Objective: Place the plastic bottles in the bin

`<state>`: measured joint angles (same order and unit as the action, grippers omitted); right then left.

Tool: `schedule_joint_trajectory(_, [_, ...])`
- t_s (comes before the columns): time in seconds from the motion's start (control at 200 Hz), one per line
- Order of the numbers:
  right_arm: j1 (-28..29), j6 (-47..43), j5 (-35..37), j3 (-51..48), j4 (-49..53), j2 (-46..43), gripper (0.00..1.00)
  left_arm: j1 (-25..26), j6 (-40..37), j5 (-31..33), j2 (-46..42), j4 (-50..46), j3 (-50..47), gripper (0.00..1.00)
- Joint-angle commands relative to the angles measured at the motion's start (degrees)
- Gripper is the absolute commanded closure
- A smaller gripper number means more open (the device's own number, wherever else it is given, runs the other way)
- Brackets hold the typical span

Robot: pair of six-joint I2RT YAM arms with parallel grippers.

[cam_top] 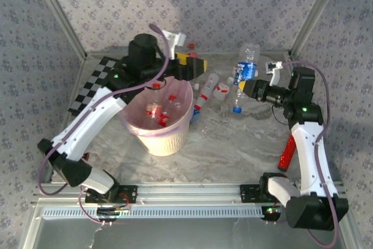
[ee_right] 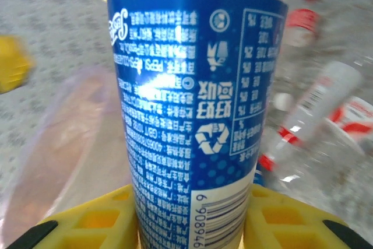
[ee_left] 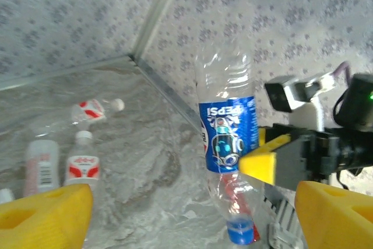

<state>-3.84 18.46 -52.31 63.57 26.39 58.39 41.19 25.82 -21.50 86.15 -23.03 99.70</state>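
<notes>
beside loose bottles [cam_top: 213,88], right pincer [cam_top: 247,87] pinching blue-label bottle [cam_top: 247,69], left pincer [cam_top: 191,63] spread beyond bin [cam_top: 166,141]

Only real read is the blue-label bottle [ee_left: 227,138]: the left wrist view shows PEPSI, letters looking flipped. The right wrist view has its back panel upside down, recycling arrows [ee_right: 211,137] dead centre, barcode [ee_right: 201,220] at 6 o'clock starting 6 9089, fine print too tiny. The white-label bottle [ee_left: 41,170] at 8 o'clock in the left wrist view has code stripes too, digits unreadable.
</notes>
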Motion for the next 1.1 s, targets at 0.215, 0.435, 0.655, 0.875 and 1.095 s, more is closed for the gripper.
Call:
schedule_joint_trajectory(0.215, [9.6, -2.3, -3.8, 4.1, -1.9, -2.3, 0.82, 4.8, 2.4, -5.2, 6.5, 3.5, 7.5, 0.1])
schedule_joint_trajectory(0.435, [13.2, -1.6, -2.7, 4.3, -4.9, -1.0, 0.82, 6.5, 3.5, -7.7, 9.1, 5.1, 7.7, 0.12])
schedule_joint_trajectory(0.655, [14.3, -1.2, -2.1, 4.3, -7.0, -0.6, 0.82, 7.0, 3.9, -8.4, 11.0, 5.0, 8.3, 0.3])
schedule_joint_trajectory(0.875, [14.5, -1.2, -1.0, 4.3, -7.3, 0.2, 0.76, 7.0, 3.1, -8.3, 11.5, 4.3, 9.4, 0.59])
schedule_joint_trajectory(1.095, [14.6, -7.2, 4.5, 7.9, -0.5, 0.5, 0.27, 6.4, -0.1, -6.1, 11.0, 0.4, 11.7, 0.68])
